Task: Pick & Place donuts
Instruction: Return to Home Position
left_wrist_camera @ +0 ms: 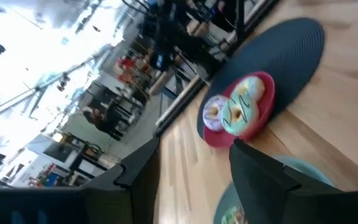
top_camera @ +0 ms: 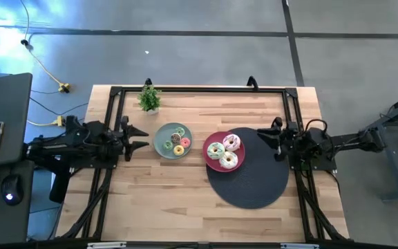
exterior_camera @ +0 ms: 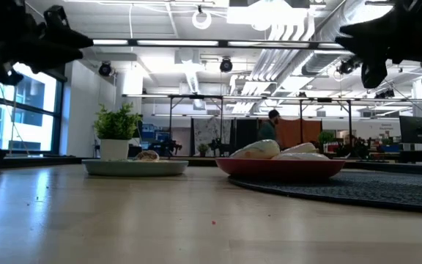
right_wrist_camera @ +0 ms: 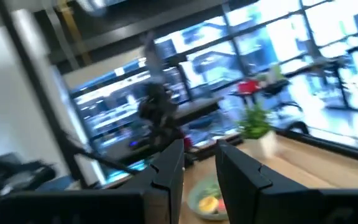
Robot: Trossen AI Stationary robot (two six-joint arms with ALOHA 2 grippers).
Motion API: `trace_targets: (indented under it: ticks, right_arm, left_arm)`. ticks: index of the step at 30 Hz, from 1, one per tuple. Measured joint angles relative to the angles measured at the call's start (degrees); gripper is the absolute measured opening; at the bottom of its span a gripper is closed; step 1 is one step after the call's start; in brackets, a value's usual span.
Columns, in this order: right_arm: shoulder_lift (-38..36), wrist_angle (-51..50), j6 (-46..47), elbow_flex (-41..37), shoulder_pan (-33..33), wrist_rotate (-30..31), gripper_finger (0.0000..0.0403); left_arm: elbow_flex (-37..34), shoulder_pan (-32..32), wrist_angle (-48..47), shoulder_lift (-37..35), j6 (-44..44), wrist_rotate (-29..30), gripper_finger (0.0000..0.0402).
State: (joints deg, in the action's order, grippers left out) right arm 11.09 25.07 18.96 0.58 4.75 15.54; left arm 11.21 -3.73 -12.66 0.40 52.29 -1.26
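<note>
Both arms up off the counter (top_camera: 157, 200)! Left gripper (top_camera: 146, 137) by the left edge, right gripper (top_camera: 261, 137) by the right edge, fingers parted, empty. Mid-counter, big donuts (top_camera: 215, 149) lie flat, holes up, on the red plate (top_camera: 242, 151), and tiny donuts (top_camera: 178, 149) lie flat on the teal plate (top_camera: 159, 135).

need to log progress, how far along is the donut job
Done: five small donuts lie on the green plate, three large donuts on the red plate. In hand: nothing; left gripper is part open, right gripper mostly shut, both empty, beside the plates. Left: no donut lies loose.
</note>
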Motion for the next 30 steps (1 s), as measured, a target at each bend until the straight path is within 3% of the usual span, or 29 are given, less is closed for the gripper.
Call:
trace_targets:
  ticks: [3,6,12,20,25,30]
  right_arm:
    - [0.09,-3.1,2.71,-0.01,0.0,3.36,0.0083]
    - [0.05,-5.25,4.99,-0.02,0.0,3.94,0.0083]
    - [0.15,-6.98,5.0,-0.02,0.0,3.27,0.0083]
    - [-0.06,-7.0,5.0,-0.04,0.02,3.18,0.0083]
    - [-3.12,-7.78,5.0,-0.04,0.5,3.18,0.0083]
    - [-10.77,-9.97,5.0,-0.06,0.52,3.19,0.0083]
  left_arm:
    - [-3.59,0.0,4.53,-0.13,-0.02,0.1,0.0182]
    - [-5.44,0.0,2.48,0.02,-0.82,1.45,0.0182]
    - [-5.07,0.0,-2.94,0.22,-2.24,1.16,0.0182]
    - [-5.1,0.02,-3.31,0.09,-1.11,1.68,0.0182]
    - [-5.15,0.02,-3.2,-0.02,-1.11,1.83,0.0182]
    - [-5.19,0.51,-3.2,-0.04,-1.11,1.96,0.0182]
